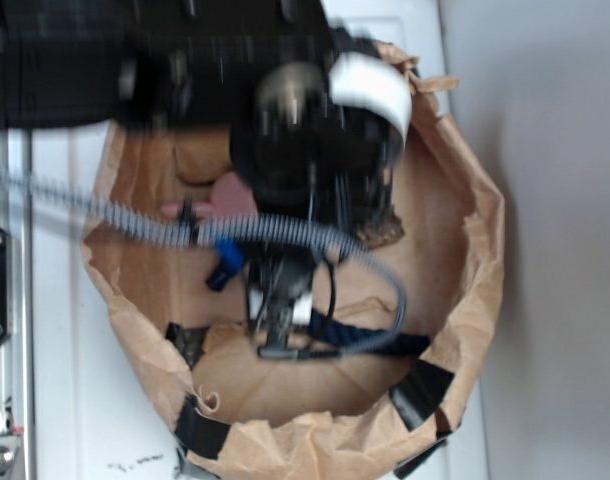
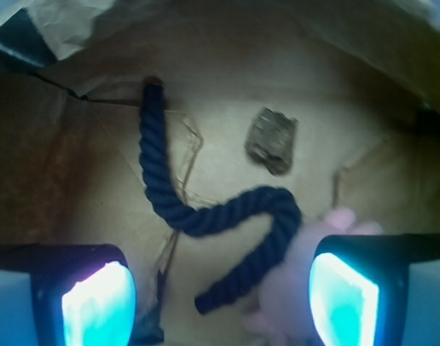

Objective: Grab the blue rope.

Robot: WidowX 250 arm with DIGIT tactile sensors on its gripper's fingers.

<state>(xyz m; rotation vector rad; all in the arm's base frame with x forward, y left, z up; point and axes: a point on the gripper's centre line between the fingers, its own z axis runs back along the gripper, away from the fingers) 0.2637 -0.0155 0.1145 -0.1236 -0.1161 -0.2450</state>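
The blue rope (image 2: pixel 205 213) lies on the floor of a brown paper bag, bent like a hook, one blunt end far up at the left and the other near the gap between my fingers. In the exterior view only a dark stretch of the rope (image 1: pixel 370 335) shows under the arm. My gripper (image 2: pixel 220 299) hangs above it, open, nothing between the glowing pads (image 2: pixel 97 303). A pink plush toy (image 2: pixel 299 281) lies against the rope's bend, next to the right finger. In the exterior view the gripper (image 1: pixel 280 320) is still high above the bag floor.
The crumpled paper bag wall (image 1: pixel 475 260) rings the whole workspace, with black tape at its rim. A small grey-brown lump (image 2: pixel 272 140) lies on the bag floor beyond the rope. A grey braided cable (image 1: pixel 135 220) crosses over the bag.
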